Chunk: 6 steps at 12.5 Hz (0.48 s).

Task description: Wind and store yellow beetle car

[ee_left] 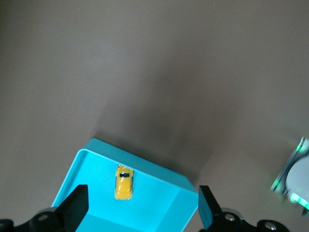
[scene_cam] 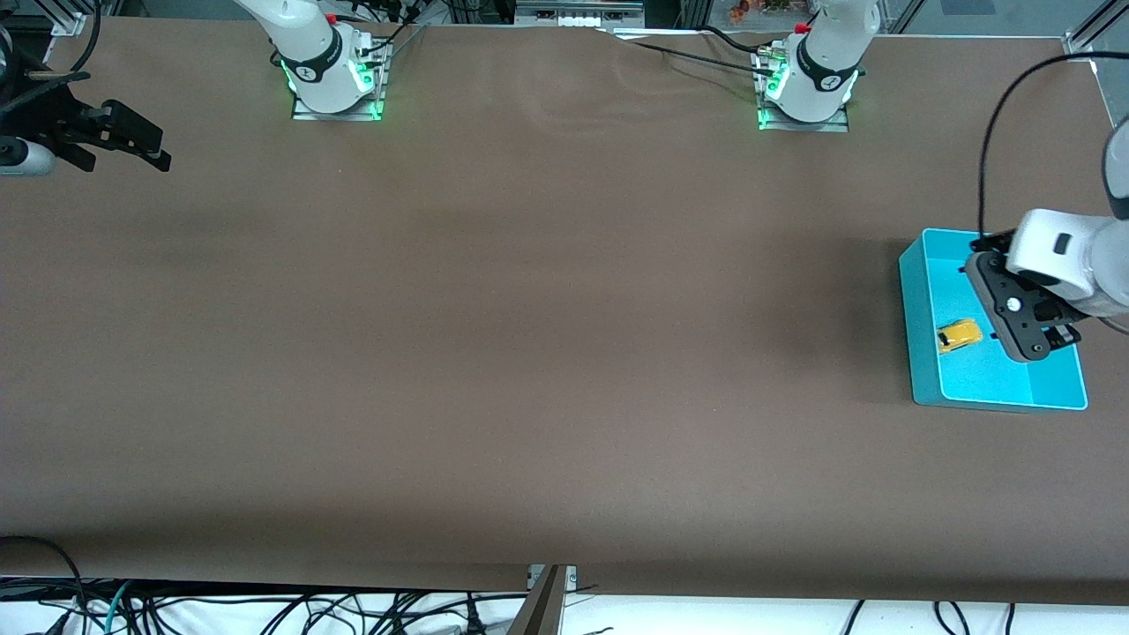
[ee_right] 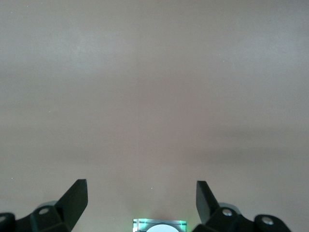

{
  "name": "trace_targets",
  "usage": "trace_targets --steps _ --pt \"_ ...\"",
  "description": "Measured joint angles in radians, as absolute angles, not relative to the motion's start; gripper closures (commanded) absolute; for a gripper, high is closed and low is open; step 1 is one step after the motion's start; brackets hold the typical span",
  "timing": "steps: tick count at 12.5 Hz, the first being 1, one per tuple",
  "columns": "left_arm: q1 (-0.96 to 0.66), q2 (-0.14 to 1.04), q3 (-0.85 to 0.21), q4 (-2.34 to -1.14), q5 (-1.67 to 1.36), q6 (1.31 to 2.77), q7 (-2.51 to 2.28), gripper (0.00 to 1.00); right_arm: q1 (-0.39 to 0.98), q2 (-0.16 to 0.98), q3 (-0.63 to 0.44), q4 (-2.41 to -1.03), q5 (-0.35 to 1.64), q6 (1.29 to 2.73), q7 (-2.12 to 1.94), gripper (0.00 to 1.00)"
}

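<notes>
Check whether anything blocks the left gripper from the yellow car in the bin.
Nothing visible does. The yellow beetle car lies alone on the floor of the open teal bin, and the left gripper hangs over the bin, open, with only air between them.

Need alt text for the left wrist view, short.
The yellow beetle car lies inside an open turquoise bin on the brown table, apart from the bin's walls. The left gripper hangs over the bin with its two dark fingers spread wide and holding nothing. A green-lit robot base shows at the frame's edge.
</notes>
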State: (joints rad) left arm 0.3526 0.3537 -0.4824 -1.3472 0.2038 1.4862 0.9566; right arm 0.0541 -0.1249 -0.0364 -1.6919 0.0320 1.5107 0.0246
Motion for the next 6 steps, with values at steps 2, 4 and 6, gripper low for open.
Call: trace_targets --steps 2,4,6 --pt "0.206 0.284 -0.337 -1.358 0.071 1.487 0.771 0.00 0.054 -0.125 -0.037 -1.692 0.032 1.511 0.025 0.01" --pt "0.114 0.227 -0.199 -1.400 -0.012 1.533 0.588 0.00 0.054 -0.125 -0.037 -1.692 0.032 1.511 0.025 0.01" --pt "0.073 0.167 -0.137 -1.472 -0.021 1.598 0.422 0.00 0.054 -0.125 -0.037 -1.692 0.032 1.511 0.025 0.01"
